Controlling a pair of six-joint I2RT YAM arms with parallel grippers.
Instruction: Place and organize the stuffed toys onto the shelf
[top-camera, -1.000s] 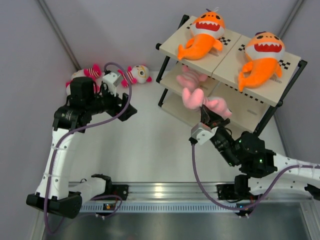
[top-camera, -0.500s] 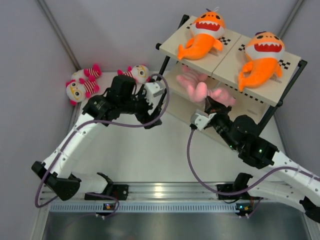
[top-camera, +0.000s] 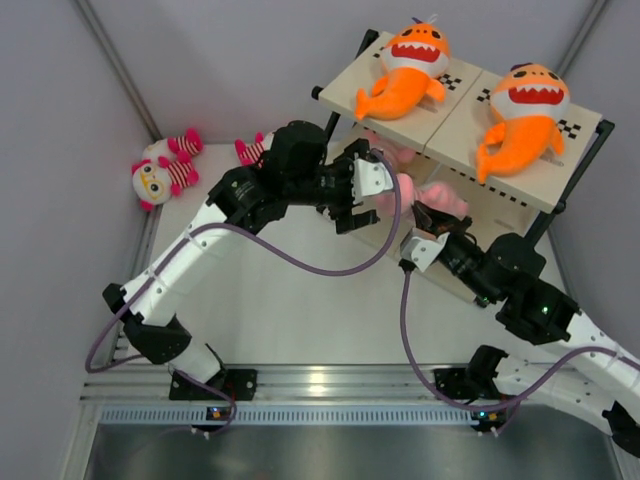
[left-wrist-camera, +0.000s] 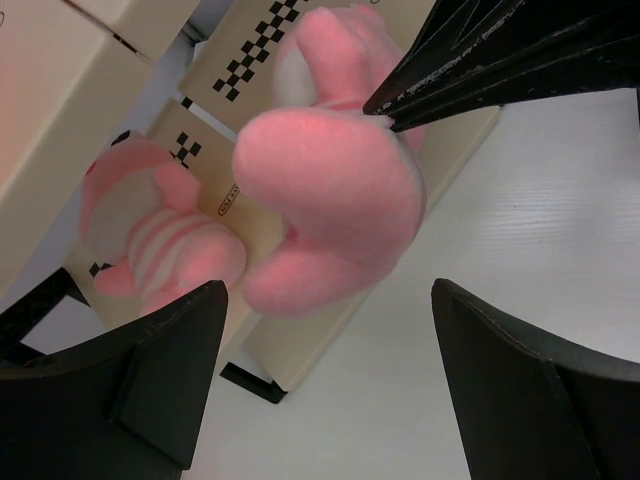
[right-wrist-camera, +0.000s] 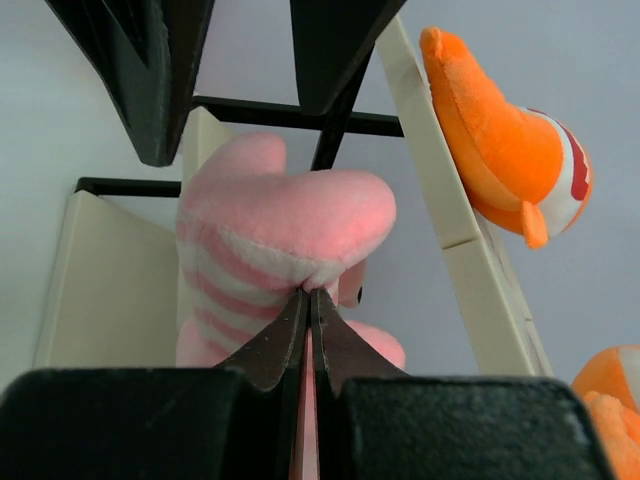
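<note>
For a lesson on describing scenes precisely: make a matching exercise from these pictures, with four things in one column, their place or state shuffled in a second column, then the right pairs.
Things:
1. shark
2. pink doll
3. striped doll
4. left gripper

Place or state:
a. open
b. on the table
c. on top of the shelf
d. pinched in the right gripper

Pairs: 1-c, 2-d, 3-b, 4-a.

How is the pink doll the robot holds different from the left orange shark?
The pale pink plush doll is pinched in the shut right gripper beside the cream-and-black shelf; the orange plush shark lies free on its top board. Doll: pink stripes; shark: toothy mouth. Both are soft toys.
</note>
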